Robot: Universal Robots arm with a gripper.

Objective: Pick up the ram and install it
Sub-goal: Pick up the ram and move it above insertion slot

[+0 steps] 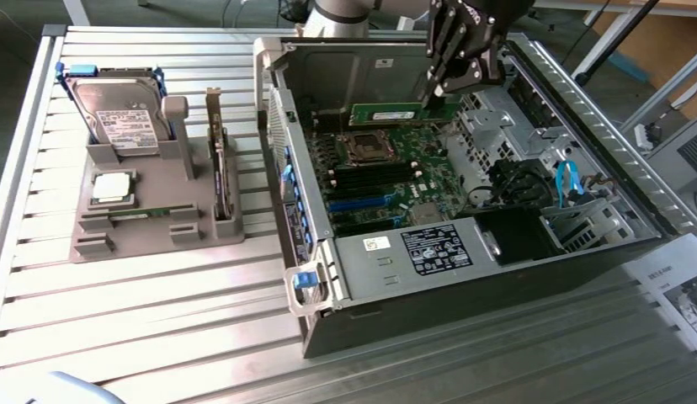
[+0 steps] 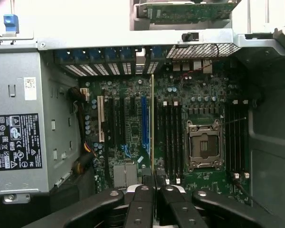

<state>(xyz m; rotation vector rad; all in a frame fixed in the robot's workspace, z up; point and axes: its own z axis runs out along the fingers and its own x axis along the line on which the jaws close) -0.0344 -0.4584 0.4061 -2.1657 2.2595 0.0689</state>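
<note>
Above motherboard (image 1: 382,181), hand (image 1: 444,99) grips ram (image 1: 385,112), level, at one end.

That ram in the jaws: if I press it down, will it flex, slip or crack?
Likely stiff: the ram juts sideways from its grip without sagging. Probably light, being a thin board that looks like a mere line edge-on in the wrist view. Possibly prone to twist or slip under pressure, since it looks held near one end.
</note>
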